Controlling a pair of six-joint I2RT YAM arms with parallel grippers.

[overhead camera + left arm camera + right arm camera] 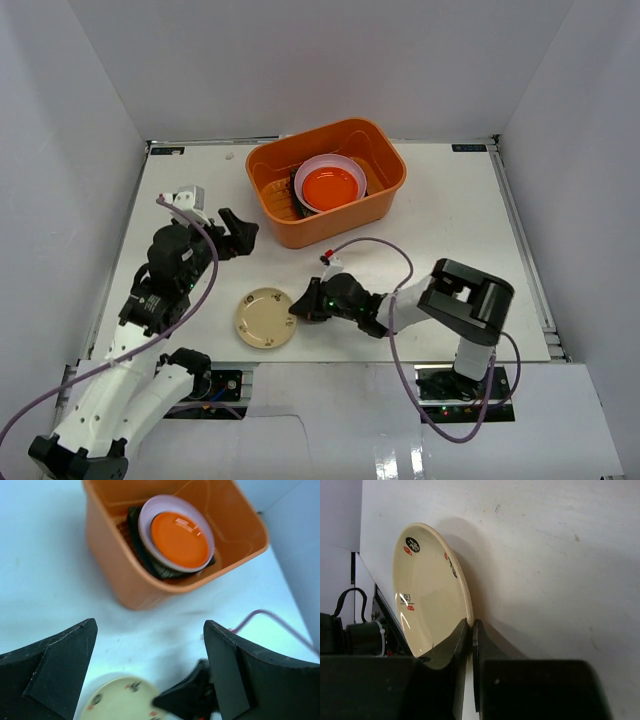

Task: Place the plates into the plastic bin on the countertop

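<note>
the beige plate, by the near edge of the countertop, is pinched at its rim by the right gripper; the left gripper is spread wide.

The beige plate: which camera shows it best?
Right wrist view: the beige plate is close up, motifs clear, rim in the shut right gripper. Top view shows it small; left wrist, only an edge.

White countertop ahead of me, flat, walled in white. On it, far and about centre, sits the orange plastic bin. Toward the near edge, left of centre, lies a beige plate with small motifs, well apart from the bin.
</note>
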